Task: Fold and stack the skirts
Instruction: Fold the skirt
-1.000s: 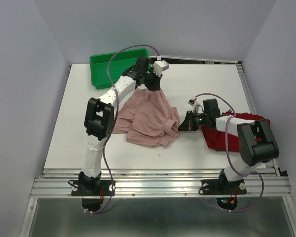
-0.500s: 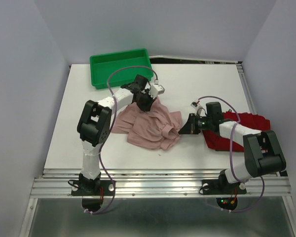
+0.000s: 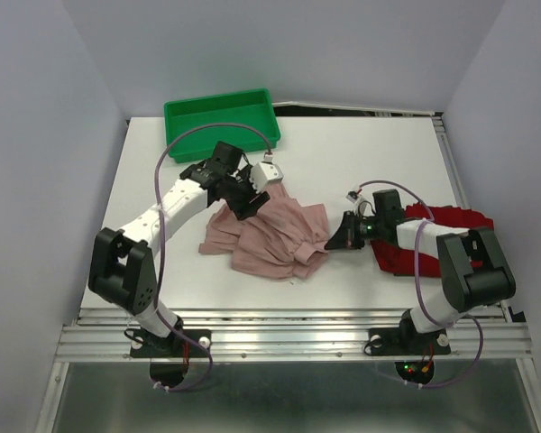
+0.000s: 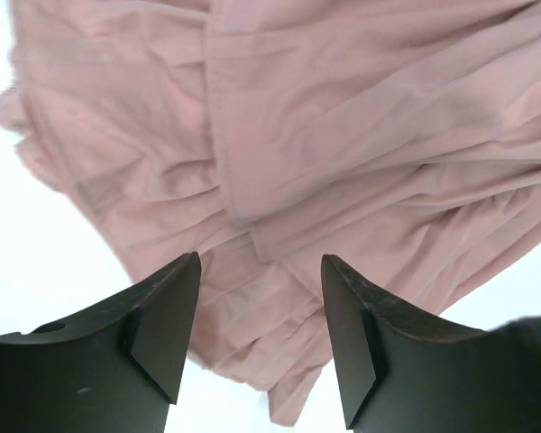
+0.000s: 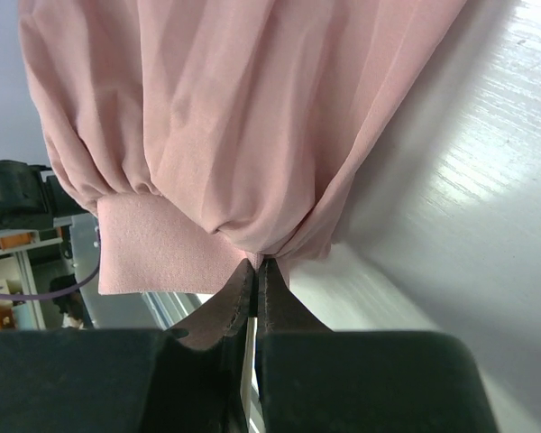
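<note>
The dusty pink ruffled skirt (image 3: pixel 270 233) lies bunched in the middle of the table. My left gripper (image 3: pixel 245 200) hovers over its far left part, jaws open and empty, with pink cloth (image 4: pixel 343 135) filling the view beneath them (image 4: pixel 260 271). My right gripper (image 3: pixel 332 240) lies low at the skirt's right edge, its fingers shut on a pinch of the pink hem (image 5: pixel 260 263); the gathered cloth (image 5: pixel 234 126) fans out from the tips. The dark red skirt (image 3: pixel 442 225) lies crumpled at the right, partly under my right arm.
A green plastic tray (image 3: pixel 221 122) stands at the back left of the white table (image 3: pixel 361 153). Metal rails (image 3: pixel 288 338) run along the near edge by the arm bases. Grey walls close in both sides.
My left gripper has let go of the pink skirt's far edge, opened, and swung left and nearer. The skirt has dropped flatter. The right gripper keeps its pinch on the hem.
</note>
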Motion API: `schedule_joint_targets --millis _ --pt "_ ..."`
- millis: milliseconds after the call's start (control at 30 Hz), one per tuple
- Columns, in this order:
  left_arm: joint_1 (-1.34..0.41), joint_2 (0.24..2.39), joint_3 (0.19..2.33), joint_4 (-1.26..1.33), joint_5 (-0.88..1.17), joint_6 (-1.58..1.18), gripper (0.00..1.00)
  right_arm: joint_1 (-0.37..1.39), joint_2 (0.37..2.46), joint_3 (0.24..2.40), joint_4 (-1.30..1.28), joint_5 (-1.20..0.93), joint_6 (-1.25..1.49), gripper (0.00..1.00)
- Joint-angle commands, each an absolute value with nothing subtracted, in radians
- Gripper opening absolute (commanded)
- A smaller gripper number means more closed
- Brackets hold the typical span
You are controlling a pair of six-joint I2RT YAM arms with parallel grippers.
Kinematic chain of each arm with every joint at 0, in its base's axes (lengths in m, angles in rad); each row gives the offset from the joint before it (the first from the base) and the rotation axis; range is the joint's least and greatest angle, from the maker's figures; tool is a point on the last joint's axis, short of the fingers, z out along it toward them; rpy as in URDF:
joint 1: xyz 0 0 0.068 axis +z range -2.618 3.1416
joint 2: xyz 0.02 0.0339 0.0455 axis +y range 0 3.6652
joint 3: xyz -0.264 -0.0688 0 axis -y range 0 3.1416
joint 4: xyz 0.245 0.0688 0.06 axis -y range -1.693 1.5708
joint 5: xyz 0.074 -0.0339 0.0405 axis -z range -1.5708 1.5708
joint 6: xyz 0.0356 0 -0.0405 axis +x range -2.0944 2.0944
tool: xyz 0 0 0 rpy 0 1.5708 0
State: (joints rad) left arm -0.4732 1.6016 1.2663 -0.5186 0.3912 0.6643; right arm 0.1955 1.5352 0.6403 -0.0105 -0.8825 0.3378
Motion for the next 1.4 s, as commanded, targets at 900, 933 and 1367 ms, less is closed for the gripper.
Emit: schedule_joint_targets --millis 900,933,1367 --pt "-0.953 1.710 1.017 -0.404 0.051 0.687 0.16 0.201 1.528 0.563 0.072 -0.923 0.446 0.02" --pt "-0.933 1.709 1.005 -0.384 0.045 0.695 0.16 0.201 1.523 0.558 0.093 -0.928 0.462 0.02" --pt "-0.864 1.313 0.949 -0.296 0.137 0.663 0.68 0.233 1.517 0.589 0.201 -0.989 0.591 0.68"
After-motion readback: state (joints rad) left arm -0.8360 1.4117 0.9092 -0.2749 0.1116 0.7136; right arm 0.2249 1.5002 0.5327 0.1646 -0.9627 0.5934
